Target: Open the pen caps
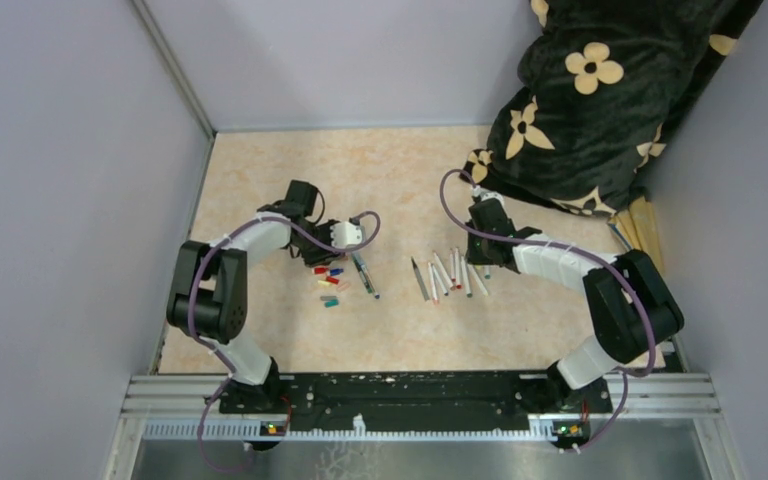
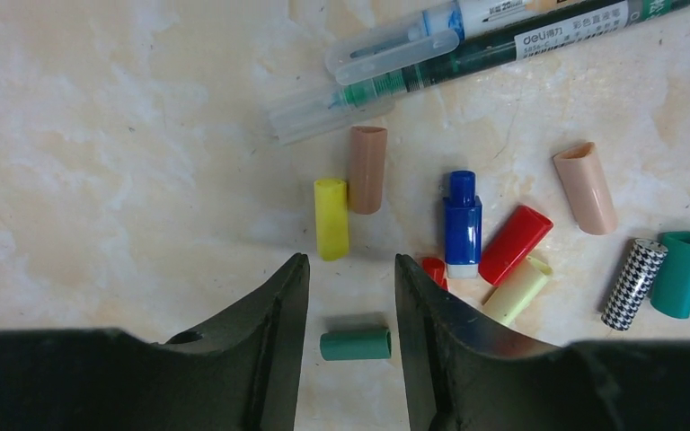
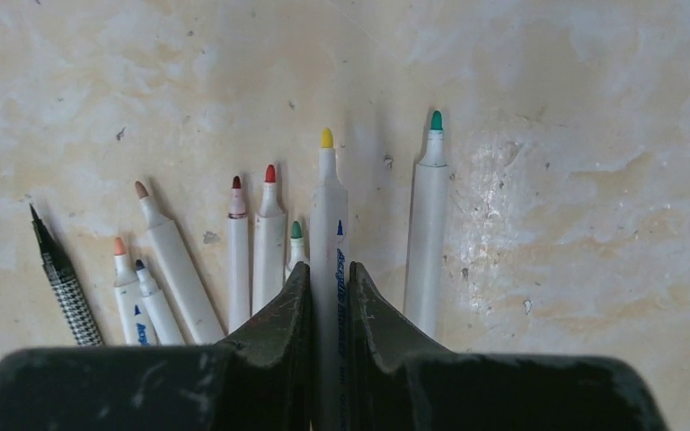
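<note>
Several loose pen caps [image 1: 330,285] lie under my left gripper [image 1: 322,255]. In the left wrist view my left gripper [image 2: 350,269] is open, with a small green cap [image 2: 356,344] lying free on the table between its fingers. Yellow [image 2: 331,218], tan [image 2: 367,168], blue [image 2: 463,224], red [image 2: 514,244] and teal [image 2: 681,274] caps lie just beyond. Several uncapped white pens [image 1: 450,272] lie in a row by my right gripper [image 1: 482,255]. In the right wrist view my right gripper [image 3: 328,274] is shut on the yellow-tipped pen [image 3: 327,197]. A green-tipped pen [image 3: 429,215] lies beside it.
Two pens with clear caps [image 2: 503,36] lie past the loose caps, and also show in the top view [image 1: 363,273]. A dark flowered cloth [image 1: 600,100] fills the back right corner. Grey walls close in the left and back. A metal rail [image 1: 420,395] runs along the near edge.
</note>
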Controlling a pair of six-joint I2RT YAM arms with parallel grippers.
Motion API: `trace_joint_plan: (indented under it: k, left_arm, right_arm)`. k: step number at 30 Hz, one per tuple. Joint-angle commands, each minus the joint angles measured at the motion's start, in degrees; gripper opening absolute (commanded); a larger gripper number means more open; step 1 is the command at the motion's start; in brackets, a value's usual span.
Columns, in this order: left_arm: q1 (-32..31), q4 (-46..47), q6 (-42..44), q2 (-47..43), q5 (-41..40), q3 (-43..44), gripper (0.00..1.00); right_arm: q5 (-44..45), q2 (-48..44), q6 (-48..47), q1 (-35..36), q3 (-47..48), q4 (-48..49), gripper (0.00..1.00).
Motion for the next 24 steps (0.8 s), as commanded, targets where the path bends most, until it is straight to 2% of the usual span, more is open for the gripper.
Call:
trace_joint_plan:
  k: [1, 3, 12, 18, 24]
  left_arm:
    - [0.2, -4.0, -1.3, -0.9, 3.9, 2.9, 0.47]
    - [0.4, -5.4, -2.0, -1.8, 5.4, 4.2, 0.47]
    - [3.2, -12.6, -5.9, -6.9, 13.4, 9.8, 0.51]
    - [5.2, -15.9, -6.1, -10.3, 17.1, 10.4, 0.53]
    - [6.3, -17.2, -5.7, -12.4, 18.0, 9.6, 0.55]
  right_arm:
    - [2.0, 2.1, -1.3, -0.4, 0.3, 2.9, 0.00]
    - [2.2, 3.0, -1.5, -0.8, 0.5, 3.0, 0.00]
    - [2.9, 6.2, -3.0, -1.3, 2.4, 2.0, 0.18]
    - [2.3, 5.3, -3.2, -1.4, 2.3, 1.7, 0.27]
    - [1.3, 4.1, -3.0, -1.4, 3.0, 0.9, 0.28]
